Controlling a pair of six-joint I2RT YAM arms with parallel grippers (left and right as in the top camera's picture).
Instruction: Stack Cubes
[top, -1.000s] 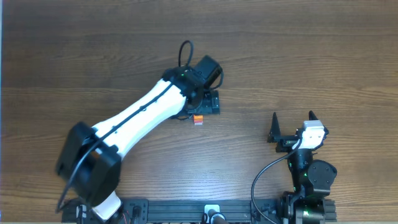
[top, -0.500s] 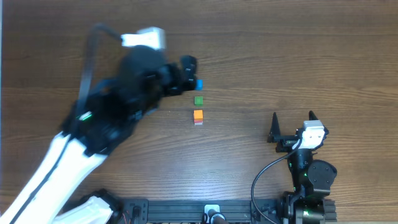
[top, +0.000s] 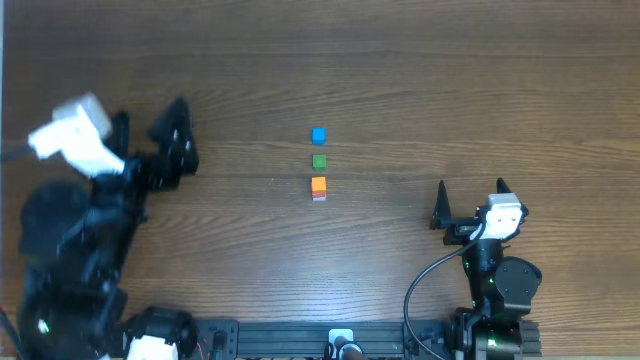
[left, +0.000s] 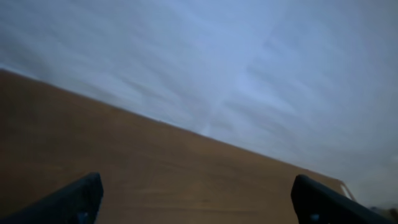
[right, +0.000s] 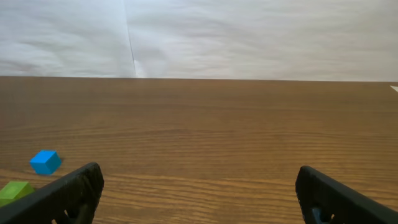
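Three small cubes sit in a line at the table's middle: a blue cube (top: 318, 135) farthest from the arms, a green cube (top: 319, 161) below it, and an orange cube (top: 318, 185) resting on a pinkish cube whose edge peeks out beneath. My left gripper (top: 176, 135) is far to the left of them, lifted, open and holding nothing; its fingers (left: 68, 202) frame bare wood. My right gripper (top: 470, 198) stands open at the right, near its base. Its wrist view catches the blue cube (right: 45, 161) and green cube (right: 15, 191) off to the side.
The brown wooden table (top: 480, 90) is bare around the cubes. A white wall (right: 249, 37) rises beyond the table's far edge.
My left arm has swung away from the cubes to the far left and risen, leaving the orange cube on the stack and uncovering the blue and green cubes. The right arm is still.
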